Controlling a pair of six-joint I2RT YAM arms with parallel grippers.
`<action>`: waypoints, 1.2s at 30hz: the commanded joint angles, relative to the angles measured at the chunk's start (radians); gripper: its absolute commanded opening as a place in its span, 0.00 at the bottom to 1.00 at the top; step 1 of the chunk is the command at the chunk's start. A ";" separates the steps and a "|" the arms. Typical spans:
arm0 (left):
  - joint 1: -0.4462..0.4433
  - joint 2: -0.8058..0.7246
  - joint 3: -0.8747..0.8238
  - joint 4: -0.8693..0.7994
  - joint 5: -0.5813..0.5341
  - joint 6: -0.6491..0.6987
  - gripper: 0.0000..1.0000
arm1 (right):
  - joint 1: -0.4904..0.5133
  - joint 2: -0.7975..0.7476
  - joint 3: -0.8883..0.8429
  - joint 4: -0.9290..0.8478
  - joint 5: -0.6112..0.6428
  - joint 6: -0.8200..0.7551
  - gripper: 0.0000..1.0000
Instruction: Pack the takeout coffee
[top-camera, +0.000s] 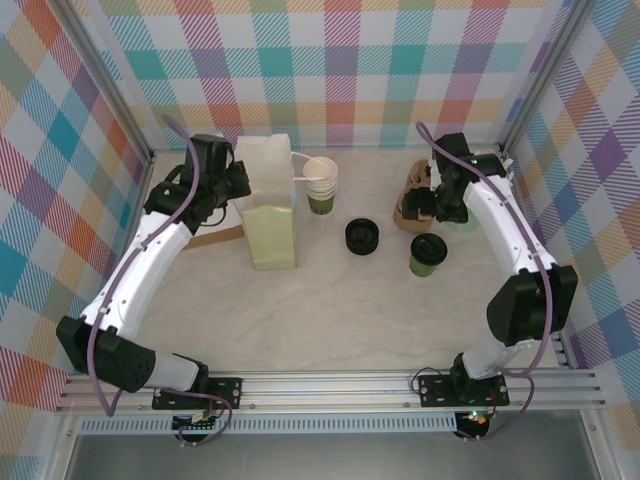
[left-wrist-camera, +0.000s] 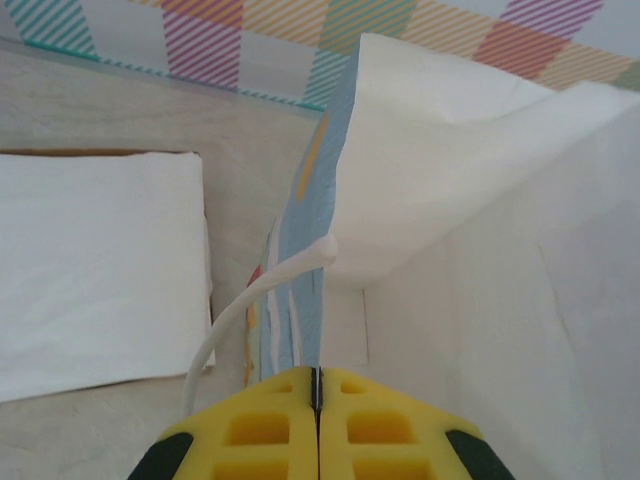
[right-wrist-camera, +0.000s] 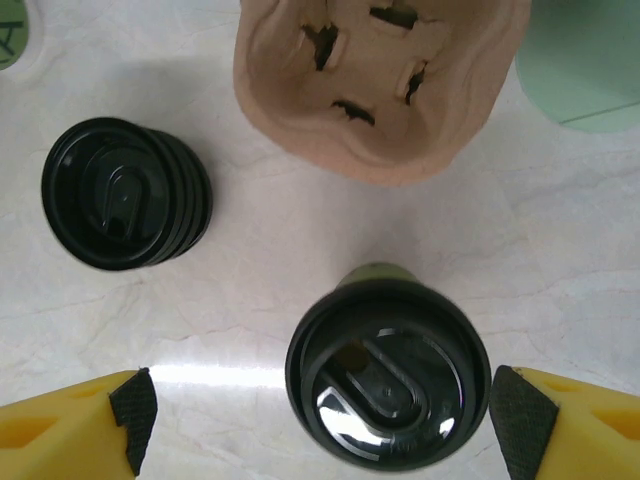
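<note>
The walls (top-camera: 330, 70) are pastel plaid in teal, pink, orange and purple. The table (top-camera: 330, 320) is cream marble. The coffee (top-camera: 427, 254) is green, capped in glossy black. The lid stack (top-camera: 362, 236) is black, the carrier (top-camera: 412, 205) tan, the bag (top-camera: 270, 215) pale cream. The right gripper (right-wrist-camera: 325, 410) is yellow with black pads (right-wrist-camera: 133, 408).

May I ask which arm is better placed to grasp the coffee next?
Right: the right gripper, open, hovers above the coffee; the left gripper is shut on the bag rim.
</note>
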 joint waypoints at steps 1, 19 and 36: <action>-0.025 -0.076 -0.029 -0.026 0.059 -0.041 0.00 | -0.007 0.063 0.071 -0.035 0.075 0.018 0.85; -0.137 -0.200 -0.202 0.027 0.120 -0.171 0.00 | -0.088 0.295 0.160 0.058 0.077 0.124 0.66; -0.181 -0.160 -0.258 0.077 0.110 -0.196 0.01 | -0.110 0.391 0.187 0.092 0.040 0.149 0.42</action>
